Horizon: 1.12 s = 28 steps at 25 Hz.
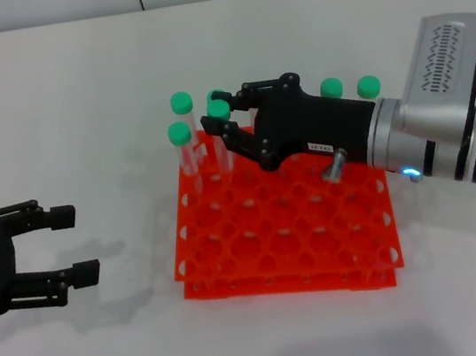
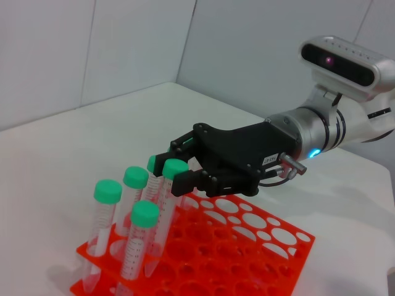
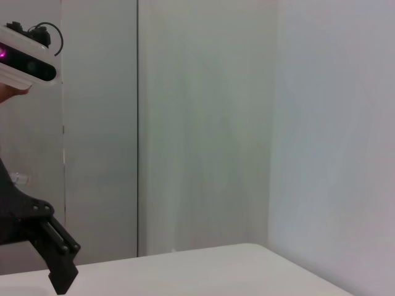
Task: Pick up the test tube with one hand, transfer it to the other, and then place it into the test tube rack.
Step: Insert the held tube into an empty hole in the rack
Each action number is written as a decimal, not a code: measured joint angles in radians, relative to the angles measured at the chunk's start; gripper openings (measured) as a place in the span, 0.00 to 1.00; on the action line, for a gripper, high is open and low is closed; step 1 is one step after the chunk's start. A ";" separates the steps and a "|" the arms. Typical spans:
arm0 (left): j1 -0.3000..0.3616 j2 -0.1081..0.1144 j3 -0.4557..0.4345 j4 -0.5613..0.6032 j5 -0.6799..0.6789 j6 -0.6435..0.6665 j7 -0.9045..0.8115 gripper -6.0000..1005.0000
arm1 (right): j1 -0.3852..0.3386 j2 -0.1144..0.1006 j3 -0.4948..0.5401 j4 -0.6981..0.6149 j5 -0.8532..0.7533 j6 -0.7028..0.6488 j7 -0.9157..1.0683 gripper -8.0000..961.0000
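Note:
The orange-red test tube rack (image 1: 285, 251) stands in the middle of the table. My right gripper (image 1: 220, 113), black with a white label and a blue-lit wrist, reaches over the rack's back left corner. Its fingers (image 2: 187, 182) close on either side of a green-capped test tube (image 2: 169, 185) that stands upright in the rack. My left gripper (image 1: 76, 244) is open and empty, well above the table to the left of the rack.
Other green-capped tubes stand in the rack's back rows: three by the held one (image 1: 180, 135) (image 1: 180, 103) and two at the back right (image 1: 330, 87) (image 1: 368, 85). A wall rises behind the table.

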 joint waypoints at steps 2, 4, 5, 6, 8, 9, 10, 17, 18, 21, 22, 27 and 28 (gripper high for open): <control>0.000 0.000 0.000 0.000 0.001 0.000 0.000 0.88 | -0.001 0.000 0.001 0.000 0.000 0.000 0.000 0.28; -0.001 0.000 0.000 0.000 0.001 0.000 0.000 0.88 | -0.002 0.000 0.001 0.000 0.000 0.000 0.000 0.28; -0.001 0.000 0.000 -0.001 0.001 0.000 0.000 0.88 | -0.002 0.000 0.001 0.001 0.000 0.000 0.000 0.28; -0.002 0.000 0.000 -0.001 0.001 0.000 0.000 0.88 | -0.002 0.000 0.001 0.001 0.000 0.000 0.000 0.28; -0.002 0.000 0.000 -0.001 0.001 0.000 0.000 0.88 | -0.002 0.000 0.001 0.001 0.000 0.000 0.000 0.28; -0.003 0.000 0.000 -0.001 0.001 0.000 0.000 0.88 | -0.002 0.000 0.001 0.001 0.000 0.000 0.000 0.28; -0.003 0.000 0.000 -0.001 0.001 0.000 0.000 0.88 | -0.002 0.000 0.001 0.001 0.000 0.000 0.000 0.28; -0.003 0.000 0.000 -0.001 0.001 0.001 0.000 0.88 | -0.003 0.000 0.001 0.000 0.000 0.000 0.000 0.28; -0.003 0.000 0.000 -0.001 0.001 0.001 0.000 0.88 | -0.003 0.000 0.000 0.001 0.000 0.000 0.000 0.28; -0.003 0.000 0.001 -0.001 0.001 0.001 0.000 0.88 | -0.003 0.000 -0.001 0.001 0.000 0.000 0.000 0.28; -0.003 0.000 0.001 -0.001 0.001 0.001 0.000 0.88 | -0.003 0.000 -0.001 0.000 0.000 0.000 0.000 0.28; -0.003 0.000 0.001 -0.001 0.001 0.001 0.000 0.88 | -0.003 0.000 -0.003 -0.002 0.000 -0.003 0.000 0.28; -0.003 0.000 0.001 -0.001 0.001 0.001 0.000 0.88 | -0.003 0.000 -0.004 -0.002 0.000 -0.003 0.001 0.28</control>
